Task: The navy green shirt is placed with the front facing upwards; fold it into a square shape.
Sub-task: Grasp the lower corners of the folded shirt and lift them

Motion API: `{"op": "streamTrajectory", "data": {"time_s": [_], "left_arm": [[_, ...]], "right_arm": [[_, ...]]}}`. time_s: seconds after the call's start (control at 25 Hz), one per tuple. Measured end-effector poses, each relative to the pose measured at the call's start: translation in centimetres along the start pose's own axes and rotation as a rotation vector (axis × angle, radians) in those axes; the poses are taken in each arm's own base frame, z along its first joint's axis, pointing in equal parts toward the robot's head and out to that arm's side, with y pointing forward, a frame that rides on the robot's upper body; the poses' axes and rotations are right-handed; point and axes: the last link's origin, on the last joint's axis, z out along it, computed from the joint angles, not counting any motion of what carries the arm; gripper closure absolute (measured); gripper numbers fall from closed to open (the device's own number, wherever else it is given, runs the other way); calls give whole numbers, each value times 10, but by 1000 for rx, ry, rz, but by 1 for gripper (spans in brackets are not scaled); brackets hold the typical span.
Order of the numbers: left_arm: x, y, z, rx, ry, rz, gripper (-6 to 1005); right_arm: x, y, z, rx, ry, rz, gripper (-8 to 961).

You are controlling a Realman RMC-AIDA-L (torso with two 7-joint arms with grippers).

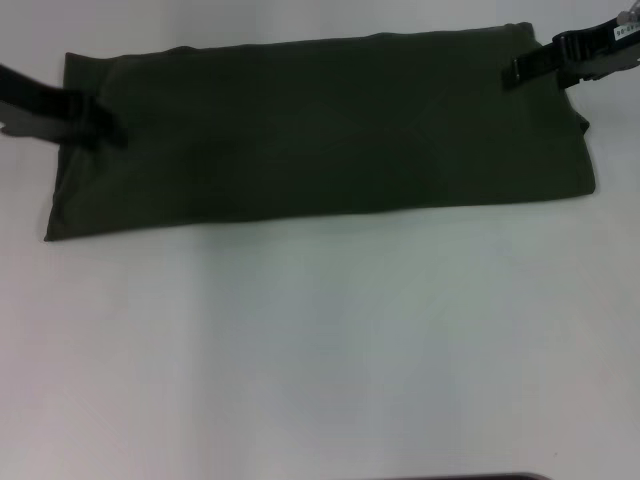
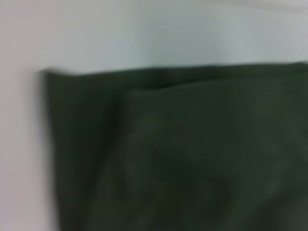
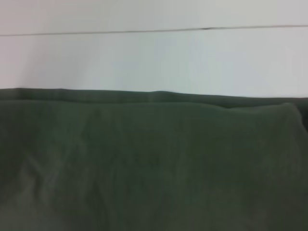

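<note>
**Clerk:** Item one?

**Operator:** The navy green shirt (image 1: 330, 130) — folded into a long horizontal band on the white table (image 1: 320, 340), lying across the far part of the surface. Plain dark green cloth faces up. I can't make out any lettering or label.

**Clerk:** Item two?

**Operator:** Left gripper (image 1: 100, 125), over the band's left end, near its far corner. I cannot tell whether its fingers are spread or pinching the cloth.

**Clerk:** Item three?

**Operator:** Right gripper (image 1: 525, 67), at the band's far right corner, tip over the fabric edge. Same entry — I cannot tell how it's set.

**Clerk:** Wrist cameras?

**Operator:** My left one shows a shirt corner (image 2: 53, 77) with a layered fold edge against the table. The right one shows the shirt's long far edge (image 3: 154, 94), table beyond.
</note>
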Motion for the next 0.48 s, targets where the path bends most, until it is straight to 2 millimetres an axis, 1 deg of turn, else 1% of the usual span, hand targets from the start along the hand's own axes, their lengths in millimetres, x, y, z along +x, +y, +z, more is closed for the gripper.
{"op": "streamTrajectory", "data": {"time_s": [0.12,0.16,0.28,0.36,0.48], "left_arm": [[4,11,-3,-123,33,31,629],[5,12,-3,-137,37,34,620],[7,11,-5,-149,38,33,593],[7,5,-9,-147,33,19,575],[2,0,-12,-145,21,20,548]], "right_arm": [[1,2,-3,-50,-15,-4,19],[1,2,-4,-67,-21,-5,19],[5,4,-9,-133,-33,-7,19],[9,5,-13,-184,-44,-12,19],[14,4,-20,-260,-79,-8,19]]}}
